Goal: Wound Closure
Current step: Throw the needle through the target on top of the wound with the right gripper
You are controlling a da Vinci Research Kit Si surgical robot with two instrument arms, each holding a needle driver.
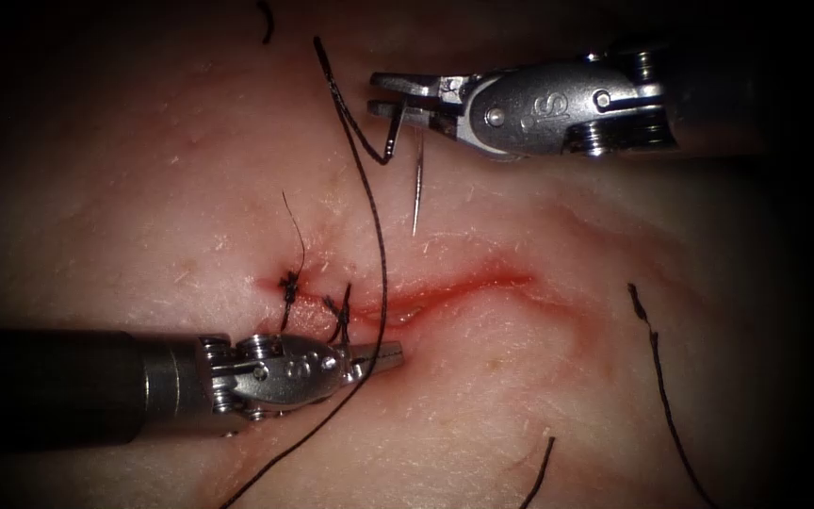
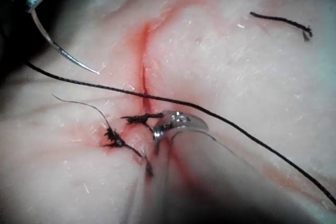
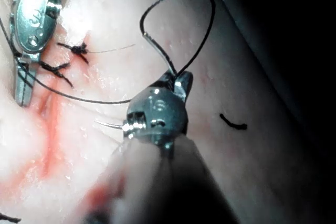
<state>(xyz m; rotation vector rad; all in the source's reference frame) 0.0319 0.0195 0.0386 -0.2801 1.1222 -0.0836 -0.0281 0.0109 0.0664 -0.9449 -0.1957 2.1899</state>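
Observation:
The cut runs across the tissue, wet with red fluid. My right tool hangs above the cut's middle, shut on the curved needle between its middle and its thread end. The needle is free of the tissue, with its tip pointing down at the cut; it is also seen in the left wrist view and the right wrist view. The thread loops off the needle, drops across the cut and trails away. My left tool lies just below the cut, shut where the thread crosses its jaws.
Two tied stitches with short ends close the cut's left part. Loose thread pieces lie on the tissue at the right, the bottom and the top. The left tool's shaft lies low over the tissue.

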